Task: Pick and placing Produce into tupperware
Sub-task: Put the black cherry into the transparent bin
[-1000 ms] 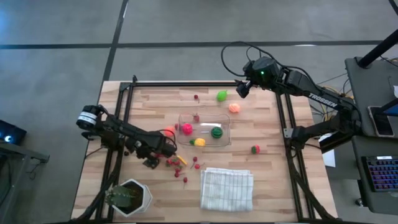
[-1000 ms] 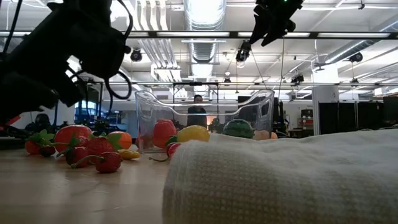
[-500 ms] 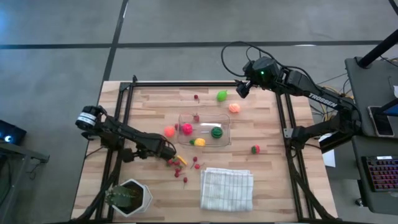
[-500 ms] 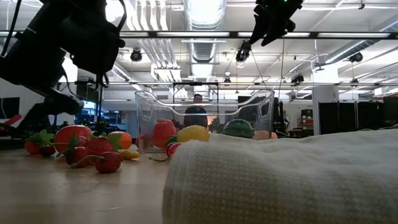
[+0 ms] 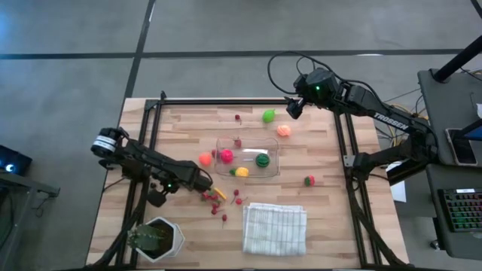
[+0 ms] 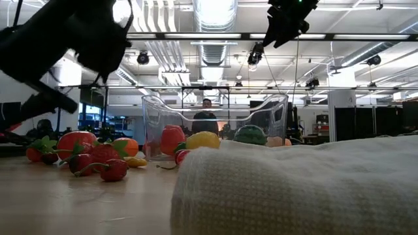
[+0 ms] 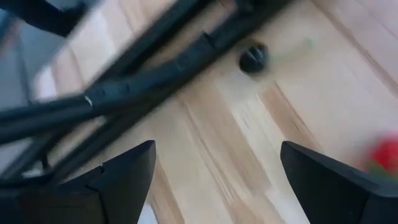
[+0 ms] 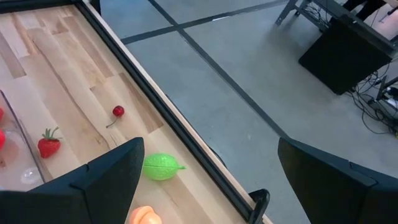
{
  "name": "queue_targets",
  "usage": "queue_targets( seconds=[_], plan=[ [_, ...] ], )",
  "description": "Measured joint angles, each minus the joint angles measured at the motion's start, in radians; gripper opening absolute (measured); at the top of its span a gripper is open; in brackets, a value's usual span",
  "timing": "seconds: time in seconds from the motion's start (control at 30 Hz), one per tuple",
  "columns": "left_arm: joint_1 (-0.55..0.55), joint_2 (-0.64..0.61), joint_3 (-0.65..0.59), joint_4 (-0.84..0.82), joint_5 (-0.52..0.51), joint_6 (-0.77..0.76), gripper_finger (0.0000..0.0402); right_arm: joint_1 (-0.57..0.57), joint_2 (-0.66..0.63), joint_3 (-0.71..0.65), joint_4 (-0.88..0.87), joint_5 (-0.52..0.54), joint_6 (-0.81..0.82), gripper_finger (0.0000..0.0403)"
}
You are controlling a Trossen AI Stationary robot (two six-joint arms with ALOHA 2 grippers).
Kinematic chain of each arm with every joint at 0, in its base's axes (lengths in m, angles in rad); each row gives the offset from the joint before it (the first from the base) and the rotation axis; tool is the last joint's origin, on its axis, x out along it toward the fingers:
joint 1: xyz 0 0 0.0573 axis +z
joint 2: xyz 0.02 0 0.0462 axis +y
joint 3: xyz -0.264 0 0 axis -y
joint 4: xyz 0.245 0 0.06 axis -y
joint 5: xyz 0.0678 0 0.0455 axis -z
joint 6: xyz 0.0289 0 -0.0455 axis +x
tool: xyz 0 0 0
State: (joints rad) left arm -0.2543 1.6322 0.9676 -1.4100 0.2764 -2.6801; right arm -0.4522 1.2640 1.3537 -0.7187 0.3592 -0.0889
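The left gripper (image 5: 160, 197) hangs low over the wood near the table's left frame rails, its fingers spread and holding nothing, while the right gripper (image 5: 294, 108) waits raised above the far edge of the table, fingers likewise spread and empty. The tupperware (image 5: 247, 157) sits near the middle of the table (image 5: 331, 218) and already holds a pink piece (image 5: 227, 156), a striped dark green ball (image 5: 261, 159) and a yellow piece (image 5: 241, 172) at its near wall; most of the produce is outside it. An orange piece (image 5: 205, 159) lies just beside the container's left wall, a cluster of small red berries (image 5: 215, 198) with a yellow bit is scattered between the left gripper and the folded white cloth (image 5: 275, 227), a green fruit (image 5: 268, 116) and a peach-coloured one (image 5: 283, 130) lie near the far edge, and a red-and-green piece (image 5: 309, 181) lies alone to the right. The main risk, as I judge it, is the berry cluster: the pieces are tiny and close together, so wide fingers may knock neighbours aside or roll them toward the table edge. The left arm also works tight against the frame rails and near the potted plant (image 5: 153, 238), leaving little room to swing. The green fruit lies close to the far rail, so a push there could wedge it. Open wood lies right of the container.
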Motion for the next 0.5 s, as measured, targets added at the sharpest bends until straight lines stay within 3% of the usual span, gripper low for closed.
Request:
queue_targets(
  seconds=[0.1, 0.27, 0.43, 0.5],
  plan=[
    [-0.01, 0.0, 0.018, 0.014, -0.068, 0.041, 0.0329, 0.0, 0.0, 0.0, 0.001, 0.0, -0.002, 0.0363],
    [0.001, 0.009, -0.028, 0.004, -0.087, 0.126, 0.0329, 0.0, 0.0, 0.0, 0.002, 0.0, -0.002, 0.0363],
    [0.023, 0.017, -0.085, 0.015, -0.126, 0.728, 0.0329, 0.0, 0.0, 0.0, 0.003, 0.0, -0.002, 0.0363],
    [0.027, 0.025, -0.096, 0.013, -0.126, 0.874, 0.0329, 0.0, 0.0, 0.0, 0.003, 0.0, 0.0, 0.0363]
  ],
)
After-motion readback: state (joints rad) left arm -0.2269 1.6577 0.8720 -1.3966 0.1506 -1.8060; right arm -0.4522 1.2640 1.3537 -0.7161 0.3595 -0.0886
